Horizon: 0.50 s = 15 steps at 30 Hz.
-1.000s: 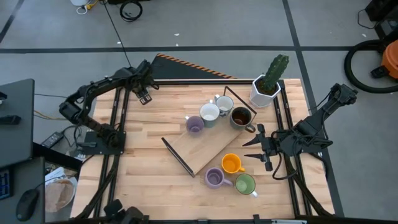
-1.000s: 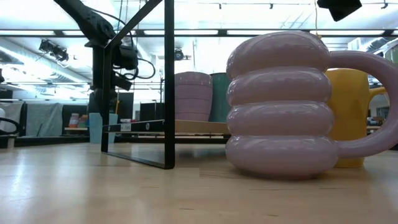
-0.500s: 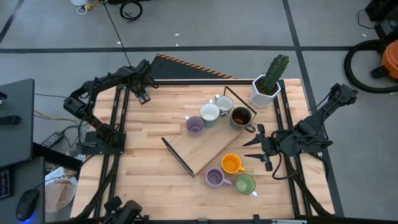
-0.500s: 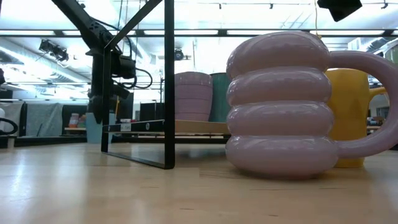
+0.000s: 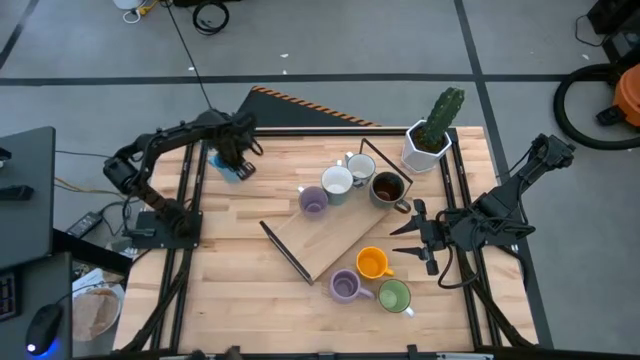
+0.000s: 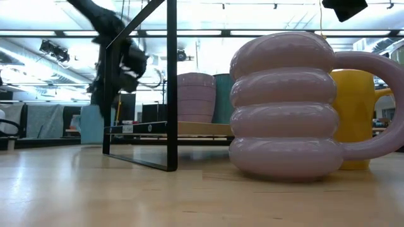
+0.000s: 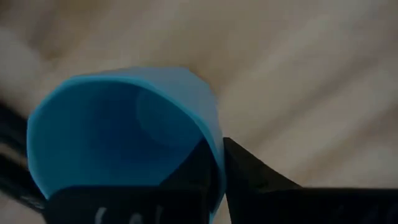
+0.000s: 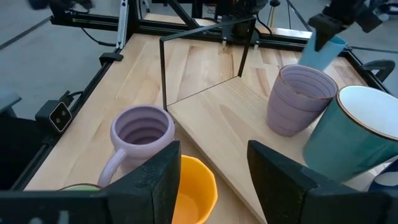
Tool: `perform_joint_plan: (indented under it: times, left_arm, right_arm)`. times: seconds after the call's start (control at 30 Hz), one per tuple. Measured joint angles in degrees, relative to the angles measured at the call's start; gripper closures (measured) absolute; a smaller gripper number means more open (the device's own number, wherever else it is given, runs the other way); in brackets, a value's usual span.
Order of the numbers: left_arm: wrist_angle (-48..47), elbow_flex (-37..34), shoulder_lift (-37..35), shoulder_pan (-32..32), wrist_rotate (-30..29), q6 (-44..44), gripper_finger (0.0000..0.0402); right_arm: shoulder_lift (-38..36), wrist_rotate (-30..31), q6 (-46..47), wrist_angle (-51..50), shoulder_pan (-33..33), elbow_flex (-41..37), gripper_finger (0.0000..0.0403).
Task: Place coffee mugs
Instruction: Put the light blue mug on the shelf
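My left gripper (image 5: 236, 160) (image 7: 214, 183) is shut on the bright blue mug (image 5: 229, 172) (image 6: 92, 123) (image 8: 323, 51) near the table's far left corner. On the wooden board (image 5: 335, 235) stand a lavender mug (image 5: 313, 201), a white-rimmed mug (image 5: 337, 181), a steel-grey mug (image 5: 360, 166) and a dark brown mug (image 5: 387, 187). On the table near the board stand the orange mug (image 5: 373, 264), a ribbed lavender mug (image 5: 345, 286) (image 6: 284, 107) and the green mug (image 5: 394, 296). My right gripper (image 5: 408, 240) (image 8: 208, 168) hangs open by the table's right edge, above the orange mug. My left gripper holds the blue mug by its rim (image 7: 212, 140), one finger inside the mug and one finger (image 7: 261, 183) outside the wall. It comes from above. The mug hangs tilted below it; whether its base touches the table I cannot tell.
A black metal frame (image 5: 285, 250) stands on the board's near-left edge, another (image 5: 385, 160) at its far end. The white faceted pot with a cactus (image 5: 430, 135) stands in the far right corner. Bare tabletop lies along the left side (image 5: 235, 260).
My left arm has swung a little toward the board and turned at the wrist, blurred in motion. The blue mug, earlier hidden beneath the gripper from above, now shows beside it, tilted, and has shifted slightly in the low view.
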Motion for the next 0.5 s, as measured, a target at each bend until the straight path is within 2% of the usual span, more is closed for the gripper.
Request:
perform_joint_plan:
  times: [0.13,0.27,0.5]
  left_arm:
    - [-5.7,4.6,0.0,-11.7,1.0,-4.2,0.0377]
    - [-5.5,9.0,0.0,-23.1,1.4,-8.4,0.0377]
    - [-6.1,16.6,0.0,-34.4,2.7,-17.6,0.0376]
  right_arm:
    - [0.0,0.0,0.0,0.0,0.0,0.0,0.0212]
    - [0.0,0.0,-0.3,-0.1,0.0,0.0,0.0212]
    - [0.0,0.0,-2.1,-0.1,0.0,0.0,0.0212]
